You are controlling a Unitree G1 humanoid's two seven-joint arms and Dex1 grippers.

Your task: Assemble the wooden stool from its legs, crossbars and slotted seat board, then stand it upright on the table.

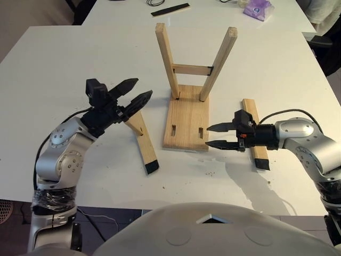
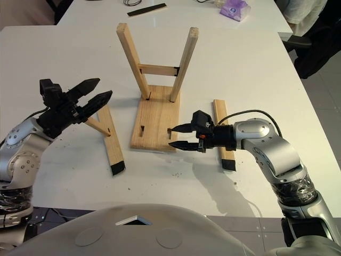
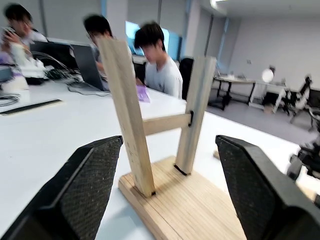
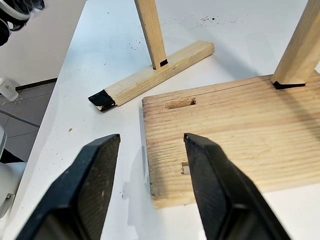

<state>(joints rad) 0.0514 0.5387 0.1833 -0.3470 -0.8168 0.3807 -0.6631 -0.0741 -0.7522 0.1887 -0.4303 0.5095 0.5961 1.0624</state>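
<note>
Toward the counter's (image 1: pixel 64 64) near edge, the right hand (image 1: pixel 209 135) is held open and empty, its tips just beside the seat board's (image 1: pixel 184 125) near right corner. The left hand (image 1: pixel 141 89), likewise spread and empty, is raised over a loose leg (image 1: pixel 145 146). A second loose leg (image 1: pixel 250 109) is partly covered by the right arm. At the board's far end, two legs (image 1: pixel 169 58) are stood upright, joined by a crossbar (image 1: pixel 191 69).

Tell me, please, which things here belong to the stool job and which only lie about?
Job: seat board, standing legs, crossbar, left loose leg, right loose leg.
Lying about: black strip, purple packet.
</note>
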